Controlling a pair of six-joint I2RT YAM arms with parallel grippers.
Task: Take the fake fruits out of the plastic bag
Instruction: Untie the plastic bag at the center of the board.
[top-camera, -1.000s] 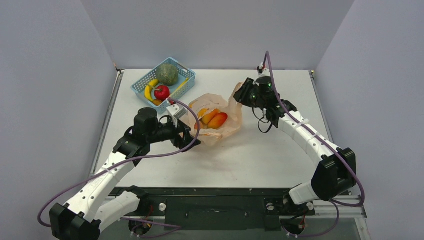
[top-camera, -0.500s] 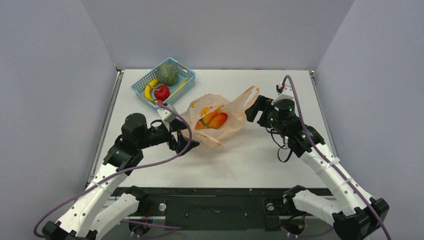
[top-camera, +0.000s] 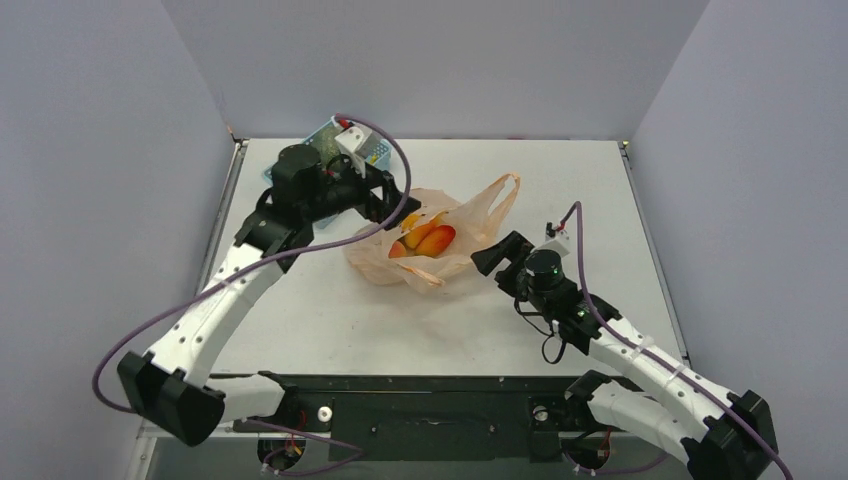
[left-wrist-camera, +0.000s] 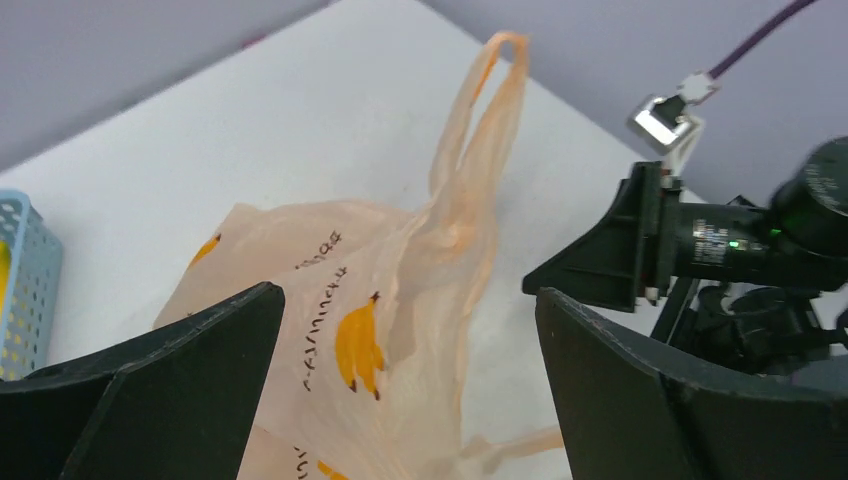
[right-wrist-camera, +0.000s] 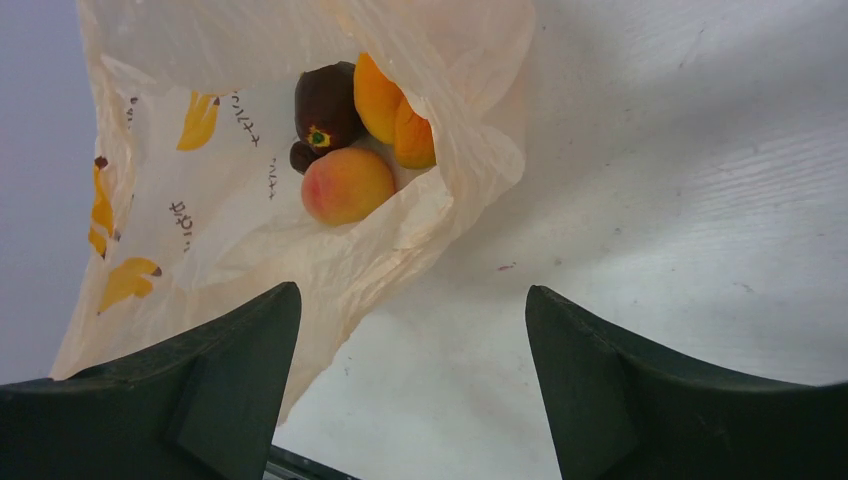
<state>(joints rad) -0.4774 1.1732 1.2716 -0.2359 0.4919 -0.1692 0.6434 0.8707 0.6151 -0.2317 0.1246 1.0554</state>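
Fruits (right-wrist-camera: 347, 185) show inside the plastic bag (right-wrist-camera: 200, 230) before the spread right hand (right-wrist-camera: 412, 292), only its film before the spread left hand (left-wrist-camera: 410, 292).

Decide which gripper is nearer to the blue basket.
Left. The left gripper is open beside the blue basket, at the far side of the plastic bag; the right gripper is open across the bag, near its front-right edge.

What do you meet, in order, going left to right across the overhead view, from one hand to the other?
The left hand → fake fruits inside the plastic bag → right hand.
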